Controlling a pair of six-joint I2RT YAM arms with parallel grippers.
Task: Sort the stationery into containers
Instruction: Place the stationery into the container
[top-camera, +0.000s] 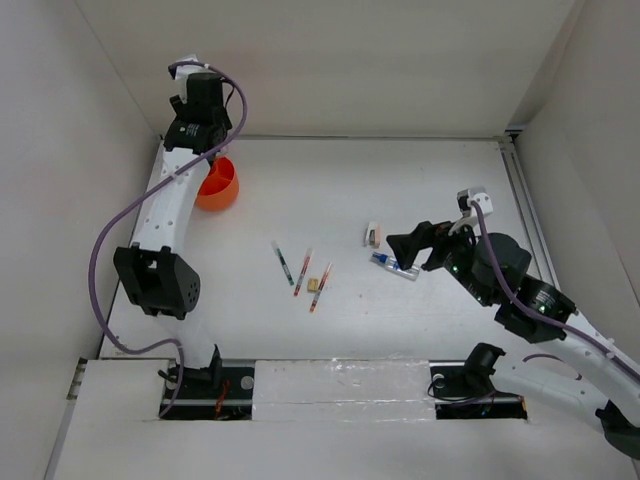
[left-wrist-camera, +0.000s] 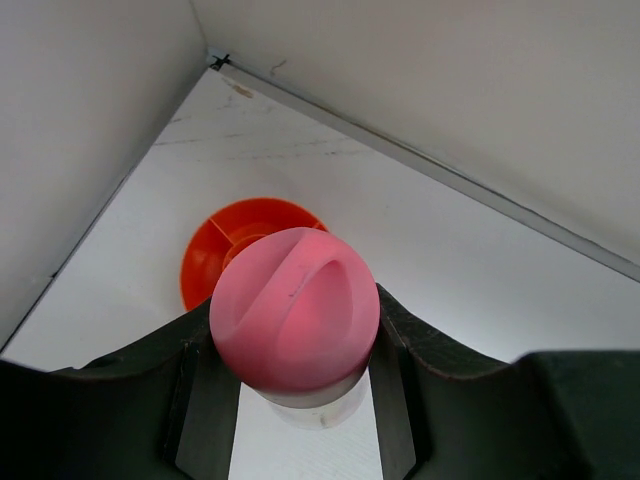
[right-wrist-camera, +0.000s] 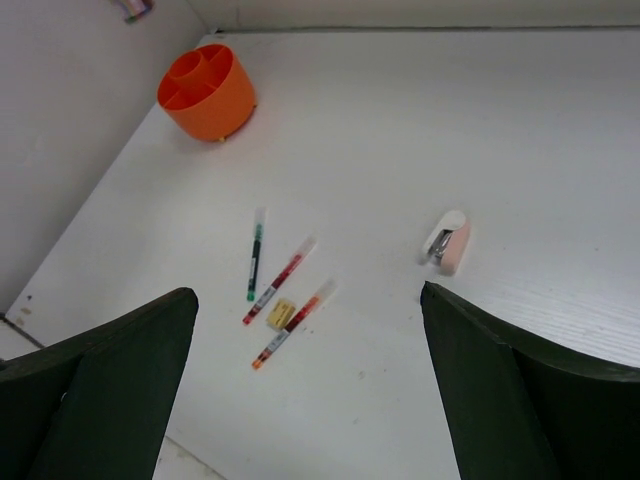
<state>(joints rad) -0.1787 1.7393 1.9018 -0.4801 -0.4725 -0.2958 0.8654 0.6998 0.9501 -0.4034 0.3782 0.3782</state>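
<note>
Orange plastic tub (top-camera: 220, 187) with inner dividers sits at the far left of the desk (top-camera: 400, 180), close to the side wall. Above it, the left fingers (left-wrist-camera: 420, 340) pinch a pink-capped tube (left-wrist-camera: 295, 320) by its sides, with the cap facing the wrist camera. Toward the middle lie a dark pen (top-camera: 283, 262), a red pen (top-camera: 302, 272), a small tan cube (top-camera: 314, 284) and a second red pen (top-camera: 320, 287). The cube sits between the two red pens. Further right rests a white-pink stapler (top-camera: 372, 234), then a clear blue-capped tube (top-camera: 394, 265). The right fingers (top-camera: 408, 243) hover over that tube, spread wide, gripping nothing.
</note>
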